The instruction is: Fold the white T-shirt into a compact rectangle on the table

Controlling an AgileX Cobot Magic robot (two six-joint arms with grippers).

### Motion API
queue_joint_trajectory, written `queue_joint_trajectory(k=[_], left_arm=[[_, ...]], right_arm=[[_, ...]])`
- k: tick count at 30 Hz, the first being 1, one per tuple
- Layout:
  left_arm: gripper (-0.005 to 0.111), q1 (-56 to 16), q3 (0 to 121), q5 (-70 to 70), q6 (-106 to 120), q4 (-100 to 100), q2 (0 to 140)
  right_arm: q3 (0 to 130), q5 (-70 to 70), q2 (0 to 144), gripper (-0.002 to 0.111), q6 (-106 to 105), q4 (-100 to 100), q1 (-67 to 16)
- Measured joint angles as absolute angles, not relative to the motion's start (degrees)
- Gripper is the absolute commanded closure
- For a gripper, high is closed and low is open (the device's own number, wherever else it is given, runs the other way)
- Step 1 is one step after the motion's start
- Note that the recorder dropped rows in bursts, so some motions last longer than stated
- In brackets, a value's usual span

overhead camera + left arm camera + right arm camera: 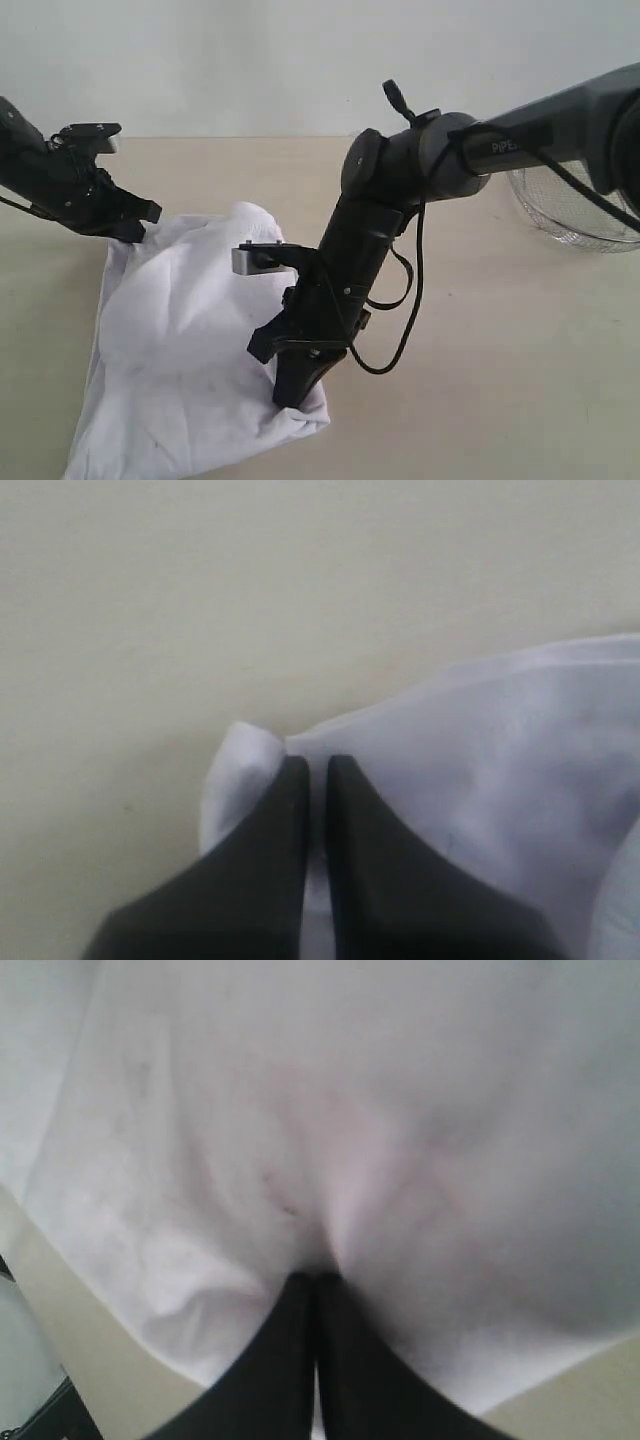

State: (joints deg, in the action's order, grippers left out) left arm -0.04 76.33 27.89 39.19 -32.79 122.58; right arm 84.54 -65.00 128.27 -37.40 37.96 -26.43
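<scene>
Count: one white T-shirt (170, 330), one table (500, 360), one wire basket (570, 212), two tools.

T-shirt: bunched, partly lifted heap on table, left of centre in exterior view.

Left tool (315, 765): jaws almost together, thin fold of T-shirt's far edge pinched between them.

Right tool (315, 1278): jaws closed, tips at T-shirt's near right corner, cloth puckered into them.

Basket: far right on table, well apart from T-shirt.

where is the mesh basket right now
In the exterior view the mesh basket sits on the table at the far right, partly hidden behind the right arm, well apart from the white T-shirt on the left.
</scene>
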Motion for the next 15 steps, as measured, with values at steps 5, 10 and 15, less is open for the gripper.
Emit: queue_joint_trajectory(k=[5,10,15], left_arm=[[0.102,1.0,76.3,29.1,40.5,-31.7,118.7],[0.102,1.1,76.4,36.3,39.3,-32.0,108.7],[0.102,-2.6,66.4,43.6,39.4,-37.4,104.7]], right_arm=[[84.5,-65.1,128.4,0.109,-37.4,38.1,-26.4],[84.7,-64.4,127.0,0.109,-38.5,37.5,-26.7],[87.0,-47.9,121.2,0.109,-38.0,31.4,-25.6]])
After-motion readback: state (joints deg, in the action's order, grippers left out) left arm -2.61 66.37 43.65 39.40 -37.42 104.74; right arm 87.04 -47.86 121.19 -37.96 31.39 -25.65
